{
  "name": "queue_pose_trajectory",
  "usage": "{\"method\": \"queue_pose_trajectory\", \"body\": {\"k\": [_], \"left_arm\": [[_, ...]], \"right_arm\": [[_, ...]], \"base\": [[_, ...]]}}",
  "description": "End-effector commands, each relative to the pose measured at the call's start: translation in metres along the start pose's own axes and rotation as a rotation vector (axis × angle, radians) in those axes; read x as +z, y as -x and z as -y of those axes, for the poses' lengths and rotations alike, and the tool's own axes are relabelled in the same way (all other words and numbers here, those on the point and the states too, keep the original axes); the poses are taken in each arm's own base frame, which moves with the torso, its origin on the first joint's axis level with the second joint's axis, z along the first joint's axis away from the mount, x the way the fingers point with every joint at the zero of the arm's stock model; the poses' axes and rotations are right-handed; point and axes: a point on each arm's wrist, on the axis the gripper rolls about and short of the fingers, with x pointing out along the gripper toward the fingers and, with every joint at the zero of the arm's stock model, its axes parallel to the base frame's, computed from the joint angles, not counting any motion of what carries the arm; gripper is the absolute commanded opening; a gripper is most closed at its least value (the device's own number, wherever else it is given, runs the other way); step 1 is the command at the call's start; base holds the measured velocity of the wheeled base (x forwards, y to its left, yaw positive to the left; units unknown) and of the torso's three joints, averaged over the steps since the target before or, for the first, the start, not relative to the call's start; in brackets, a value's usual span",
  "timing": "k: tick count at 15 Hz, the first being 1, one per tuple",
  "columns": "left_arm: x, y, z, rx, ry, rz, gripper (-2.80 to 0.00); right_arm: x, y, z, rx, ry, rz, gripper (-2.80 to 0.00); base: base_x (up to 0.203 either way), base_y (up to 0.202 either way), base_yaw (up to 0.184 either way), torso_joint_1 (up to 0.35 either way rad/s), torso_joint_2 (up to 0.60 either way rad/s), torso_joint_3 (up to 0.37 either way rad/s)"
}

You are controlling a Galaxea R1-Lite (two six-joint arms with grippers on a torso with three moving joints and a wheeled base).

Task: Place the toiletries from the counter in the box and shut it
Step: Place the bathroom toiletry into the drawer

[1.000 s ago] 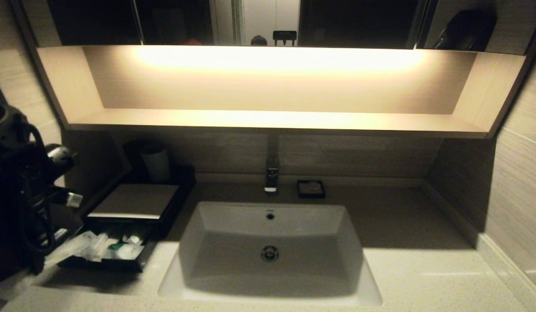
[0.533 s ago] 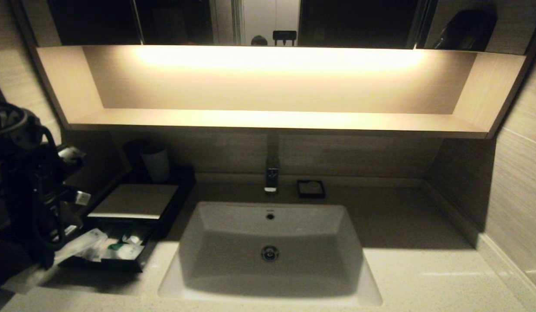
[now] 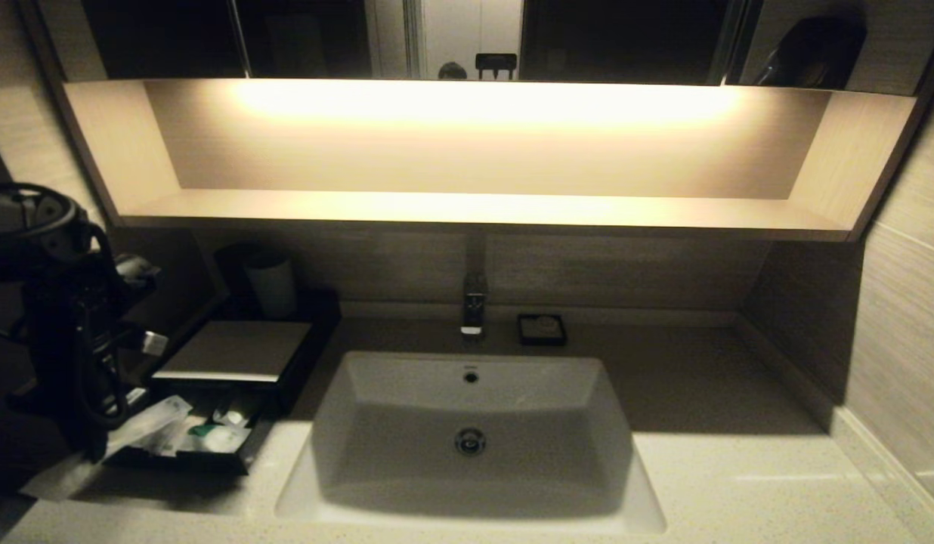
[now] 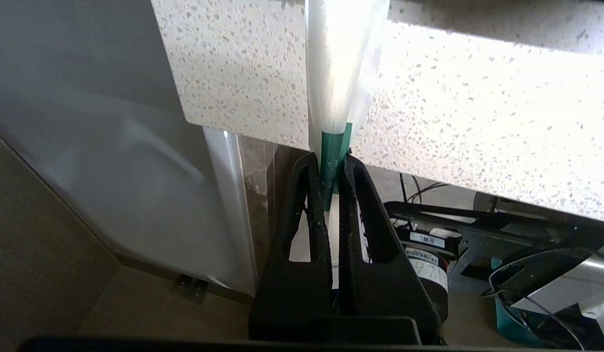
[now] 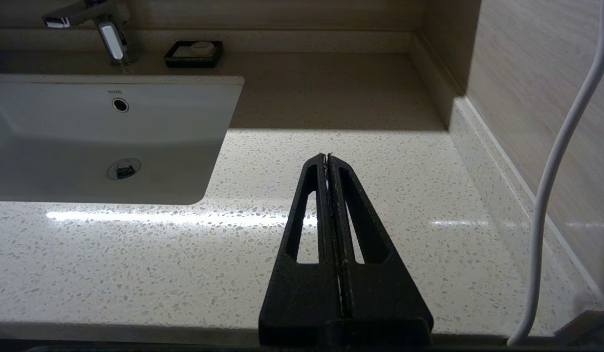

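Drawer open (packets inside), box unclosed

I see black left gripper pinching green end of clear slim plastic packet; cream speckled stone counter beyond my fingertips; black box, beige-silver top.

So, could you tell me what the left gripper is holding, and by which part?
The left gripper pinches a slim packet by its green end.
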Motion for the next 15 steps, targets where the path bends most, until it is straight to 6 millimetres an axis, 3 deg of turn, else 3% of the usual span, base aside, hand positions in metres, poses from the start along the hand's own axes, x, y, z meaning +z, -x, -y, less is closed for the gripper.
{"method": "queue_pose_trajectory", "body": {"k": [1, 15], "left_arm": [[0.005, -0.004, 0.000, -0.002, -0.003, -0.012, -2.80], [0.033, -0.017, -0.001, -0.025, 0.002, 0.004, -2.80]], "right_arm": [[0.000, 0.000, 0.000, 0.000, 0.000, 0.000, -2.80], [0.000, 0.000, 0.000, 0.000, 0.000, 0.000, -2.80]], "base": [[0.000, 0.000, 0.000, 0.000, 0.00, 0.000], [0.000, 0.000, 0.000, 0.000, 0.00, 0.000]]}}
